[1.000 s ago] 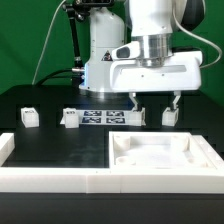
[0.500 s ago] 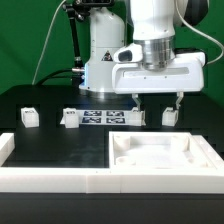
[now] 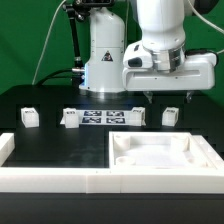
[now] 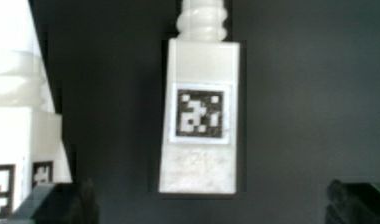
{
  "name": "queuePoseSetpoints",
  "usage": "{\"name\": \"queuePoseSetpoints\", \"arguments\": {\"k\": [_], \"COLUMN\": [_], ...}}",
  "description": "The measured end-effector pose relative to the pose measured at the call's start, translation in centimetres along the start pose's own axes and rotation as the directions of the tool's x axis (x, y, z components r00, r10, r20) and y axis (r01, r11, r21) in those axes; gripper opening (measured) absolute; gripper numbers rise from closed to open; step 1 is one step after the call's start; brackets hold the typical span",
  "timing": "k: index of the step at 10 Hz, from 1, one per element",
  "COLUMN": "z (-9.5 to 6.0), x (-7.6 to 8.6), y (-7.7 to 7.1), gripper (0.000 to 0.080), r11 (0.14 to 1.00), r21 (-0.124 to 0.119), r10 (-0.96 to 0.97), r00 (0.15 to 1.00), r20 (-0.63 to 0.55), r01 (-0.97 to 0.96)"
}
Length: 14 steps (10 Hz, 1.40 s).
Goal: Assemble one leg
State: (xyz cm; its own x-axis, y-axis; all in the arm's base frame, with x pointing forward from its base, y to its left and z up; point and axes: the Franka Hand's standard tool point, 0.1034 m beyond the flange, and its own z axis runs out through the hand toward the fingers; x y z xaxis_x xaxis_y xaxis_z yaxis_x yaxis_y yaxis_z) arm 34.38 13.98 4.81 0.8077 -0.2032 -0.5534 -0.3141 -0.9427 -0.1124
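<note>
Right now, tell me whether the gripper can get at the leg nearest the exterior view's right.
Probably yes. The gripper hangs open just above that leg, astride it, with nothing in between. The next leg stands apart.

Glossy white rounded arm [image 3: 160, 25] with grey joint bands, boxy white gripper [image 3: 169, 96], short dark fingers [image 3: 150, 95], black cable [image 3: 44, 50] behind

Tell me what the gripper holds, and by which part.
Nothing: the gripper hangs open above a leg, fingers clear of it.
</note>
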Motion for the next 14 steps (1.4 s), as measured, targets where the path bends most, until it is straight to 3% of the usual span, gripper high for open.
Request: {"name": "queuePoseSetpoints", "arguments": {"k": [2, 5, 11, 13, 14], "z": [1.0, 2.7, 4.8, 4.8, 4.8], "x": [0.5, 0.5, 0.0, 0.0, 0.0], "y": [0.5, 0.5, 0.4, 0.4, 0.4], "gripper": [0.0648, 0.0648, 0.0648, 0.0387, 0.0387], "r11": [1.0, 0.999, 0.996, 0.996, 0.996], "r21": [0.01, 0.006, -0.031, -0.031, -0.031], "r10": [0.014, 0.034, 0.085, 0.085, 0.085], "r00": [0.991, 0.953, 0.942, 0.942, 0.942], "r20": [0.135, 0.299, 0.324, 0.325, 0.325], "r01": [-0.015, -0.038, -0.079, -0.08, -0.08]}}
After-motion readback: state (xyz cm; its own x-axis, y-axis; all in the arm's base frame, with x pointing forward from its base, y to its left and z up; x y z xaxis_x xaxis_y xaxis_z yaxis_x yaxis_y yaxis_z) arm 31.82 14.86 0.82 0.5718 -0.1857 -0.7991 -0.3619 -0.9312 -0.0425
